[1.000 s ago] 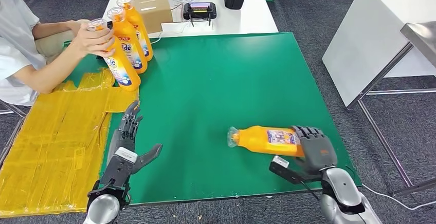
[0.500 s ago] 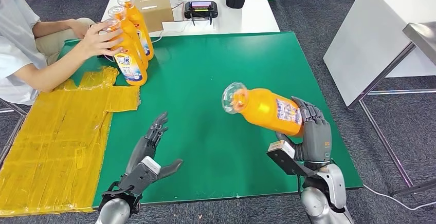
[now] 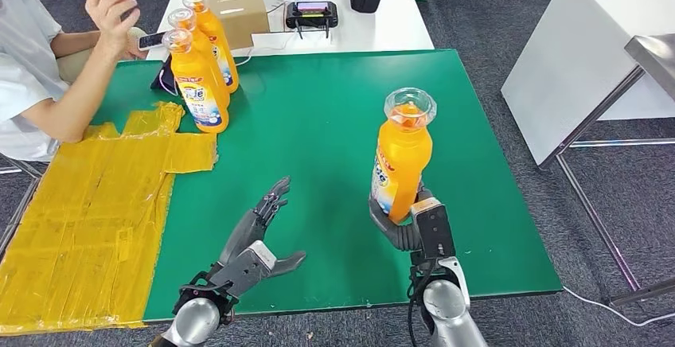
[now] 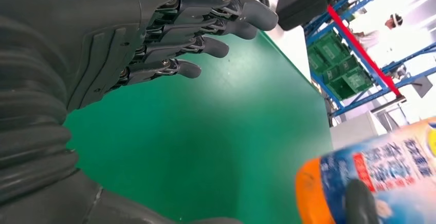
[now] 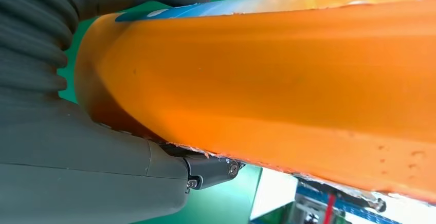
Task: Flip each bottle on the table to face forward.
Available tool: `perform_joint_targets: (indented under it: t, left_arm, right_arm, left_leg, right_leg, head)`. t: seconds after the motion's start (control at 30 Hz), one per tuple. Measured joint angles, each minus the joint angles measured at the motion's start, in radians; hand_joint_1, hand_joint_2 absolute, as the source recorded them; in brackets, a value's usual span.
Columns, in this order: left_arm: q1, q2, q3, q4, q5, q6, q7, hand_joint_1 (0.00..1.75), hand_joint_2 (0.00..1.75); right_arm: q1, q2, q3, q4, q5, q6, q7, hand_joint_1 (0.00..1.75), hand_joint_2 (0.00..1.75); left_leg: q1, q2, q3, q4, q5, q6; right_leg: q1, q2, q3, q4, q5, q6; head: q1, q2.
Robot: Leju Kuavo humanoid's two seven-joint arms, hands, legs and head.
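My right hand (image 3: pixel 410 224) grips an orange bottle (image 3: pixel 402 156) by its base and holds it upright above the green mat (image 3: pixel 318 132), clear cap on top, label edge at its left. The right wrist view has the bottle's orange body (image 5: pixel 288 80) pressed against my palm. My left hand (image 3: pixel 255 239) hovers open over the mat's near part, fingers spread (image 4: pixel 205 23), left of the held bottle; the bottle's labelled base (image 4: pixel 375 178) shows at the corner of its wrist view. Three more orange bottles (image 3: pixel 199 68) stand upright at the mat's far left.
A person sits at the far left, one hand (image 3: pixel 111 5) raised off the bottles. Yellow taped sheeting (image 3: pixel 87 204) covers the table's left side. Behind the mat a white table (image 3: pixel 374 33) carries a cardboard box (image 3: pixel 235 9), a controller (image 3: pixel 310 17) and a black case.
My right hand lifted the bottle off the mat and turned it from lying to upright. My left hand moved rightward and down. The person let go of the standing bottles and raised a hand.
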Motion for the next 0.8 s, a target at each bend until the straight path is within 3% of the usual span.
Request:
perform_joint_targets:
  t: [0.13, 0.27, 0.43, 0.53, 0.67, 0.8]
  left_arm:
    - [-0.009, 0.006, -0.009, 0.004, 0.027, 0.007, -0.003, 0.00, 1.75]
    - [-0.014, 0.009, -0.010, 0.004, 0.054, 0.015, -0.005, 0.00, 1.75]
    - [-0.009, 0.022, -0.005, 0.003, 0.073, 0.017, -0.013, 0.00, 1.75]
    - [0.000, 0.028, 0.006, 0.003, 0.077, 0.017, -0.016, 0.00, 1.75]
    - [0.014, 0.030, 0.022, 0.003, 0.085, 0.017, -0.020, 0.01, 1.75]
    - [0.024, 0.030, 0.030, 0.003, 0.102, 0.017, -0.030, 1.73, 1.75]
  right_arm:
    - [-0.036, 0.015, 0.070, 0.082, 0.093, 0.041, 0.008, 1.75, 1.75]
    - [-0.064, 0.041, 0.241, 0.195, 0.278, 0.051, -0.007, 1.75, 1.75]
    - [-0.109, 0.050, 0.420, 0.305, 0.477, -0.079, -0.004, 1.75, 1.75]
    - [-0.143, 0.042, 0.482, 0.343, 0.600, -0.174, 0.029, 1.75, 1.75]
    - [-0.170, 0.032, 0.530, 0.371, 0.658, -0.220, 0.051, 1.75, 1.75]
    - [-0.180, 0.026, 0.549, 0.381, 0.663, -0.223, 0.060, 1.75, 1.75]
  left_leg:
    - [0.000, 0.001, -0.001, 0.000, 0.000, 0.000]
    - [0.001, 0.001, -0.001, 0.000, 0.000, 0.000]
    - [0.002, 0.001, -0.002, 0.000, 0.000, -0.001]
    - [0.001, 0.002, -0.002, 0.000, 0.000, -0.001]
    - [0.001, 0.002, -0.002, 0.000, 0.000, -0.001]
    - [0.001, 0.002, -0.002, 0.000, 0.000, -0.001]
  right_leg:
    - [0.000, 0.001, -0.001, 0.000, 0.000, 0.000]
    - [0.001, 0.000, -0.002, 0.000, 0.000, 0.000]
    - [0.002, 0.001, -0.003, 0.000, 0.000, -0.001]
    - [0.001, 0.001, -0.003, 0.000, 0.000, -0.001]
    - [0.001, 0.001, -0.003, 0.000, 0.000, -0.001]
    - [0.001, 0.001, -0.004, 0.000, 0.000, -0.001]
  head:
    - [0.000, 0.000]
    - [0.000, 0.000]
    - [0.000, 0.000]
    - [0.000, 0.000]
    - [0.000, 0.000]
    - [0.000, 0.000]
